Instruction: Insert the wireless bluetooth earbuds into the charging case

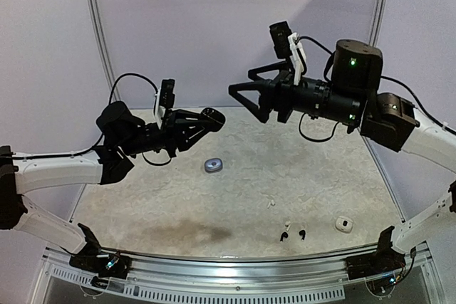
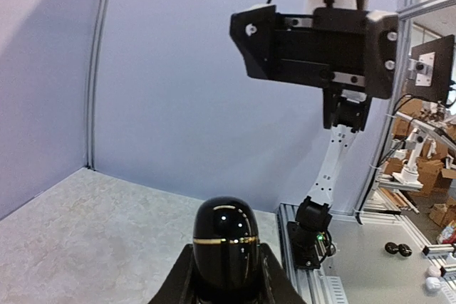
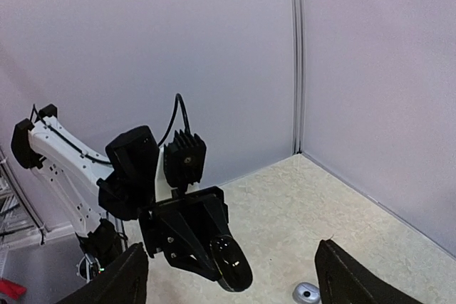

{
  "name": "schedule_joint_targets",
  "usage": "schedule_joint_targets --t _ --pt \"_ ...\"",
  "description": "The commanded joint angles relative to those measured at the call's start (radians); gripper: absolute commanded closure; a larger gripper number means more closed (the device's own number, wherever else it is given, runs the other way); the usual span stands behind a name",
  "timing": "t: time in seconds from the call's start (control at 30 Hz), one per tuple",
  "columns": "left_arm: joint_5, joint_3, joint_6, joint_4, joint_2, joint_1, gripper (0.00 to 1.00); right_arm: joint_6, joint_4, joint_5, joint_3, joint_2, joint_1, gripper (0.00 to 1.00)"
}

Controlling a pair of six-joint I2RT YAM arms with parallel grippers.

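Note:
A glossy black charging case (image 2: 225, 243) with a thin gold seam, its lid closed, is held above the table with my left gripper (image 2: 226, 275) shut on it. From above, that gripper (image 1: 210, 120) hangs over the table's back left. My right gripper (image 1: 246, 101) faces it from the right, open and holding nothing. In the right wrist view its fingers (image 3: 117, 281) stand wide apart, and the black case (image 3: 234, 265) shows between them at a distance. Two black earbuds (image 1: 285, 236) (image 1: 302, 233) and two tiny white earbuds (image 1: 271, 204) (image 1: 287, 223) lie near the table's front.
A grey case (image 1: 213, 165) lies on the table below the two grippers and also shows in the right wrist view (image 3: 306, 292). A white case (image 1: 344, 224) sits at the front right. Walls close the back and sides; a metal rail (image 1: 235, 268) runs along the near edge.

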Motion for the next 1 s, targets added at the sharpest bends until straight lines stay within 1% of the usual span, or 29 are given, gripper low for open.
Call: schedule_joint_targets --t 0.0,0.07,0.17,0.33,0.5,0.63,0.97 --pt "0.09 0.051 -0.039 0.03 -0.002 0.005 1.0 -0.041 -0.246 -0.133 0.107 0.064 -0.013 0.22" --pt "0.101 0.06 -0.047 0.012 -0.018 0.001 1.0 -0.038 -0.276 -0.165 0.121 0.084 -0.013 0.24" --pt "0.138 0.061 -0.052 -0.002 -0.044 -0.001 1.0 -0.02 -0.267 -0.217 0.103 0.087 -0.013 0.29" --pt "0.163 0.062 -0.037 -0.031 -0.068 -0.008 1.0 0.019 -0.231 -0.274 0.084 0.112 -0.013 0.45" --pt "0.162 0.052 -0.029 -0.041 -0.096 -0.01 1.0 0.048 -0.178 -0.319 0.078 0.143 -0.012 0.51" --pt "0.164 0.045 -0.016 -0.054 -0.114 -0.01 1.0 0.043 -0.187 -0.335 0.102 0.172 -0.011 0.57" --pt "0.173 0.048 0.016 -0.066 -0.109 -0.008 1.0 0.017 -0.172 -0.356 0.116 0.198 -0.012 0.63"
